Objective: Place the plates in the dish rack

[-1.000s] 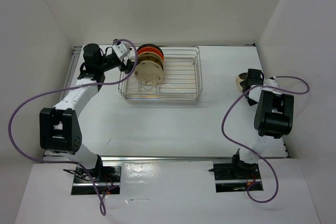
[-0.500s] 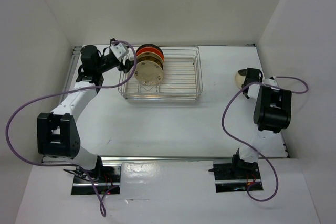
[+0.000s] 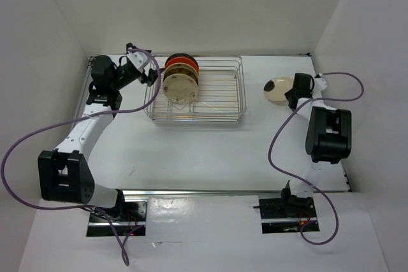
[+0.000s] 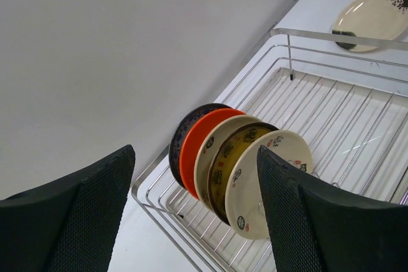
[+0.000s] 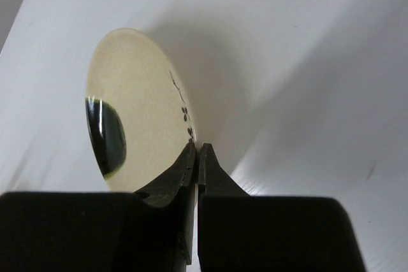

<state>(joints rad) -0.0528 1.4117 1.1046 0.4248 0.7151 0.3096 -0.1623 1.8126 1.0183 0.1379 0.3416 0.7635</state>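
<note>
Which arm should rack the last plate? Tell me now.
Right: the right fingers are shut on the plate's rim. The left fingers stand open and empty by the rack.

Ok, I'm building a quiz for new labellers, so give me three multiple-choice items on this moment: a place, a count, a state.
1. Where is the loose cream plate? A) right of the dish rack B) in the rack's right end C) in the rack's left end
2. How many standing plates does the rack hold? A) three B) five C) seven
3. The right end effector is: A) wide open B) out of view C) shut on the loose plate's rim
Key: 1A, top view shows it beyond the rack's right side; 2B, left wrist view shows five on edge; 3C, it pinches the rim.
</note>
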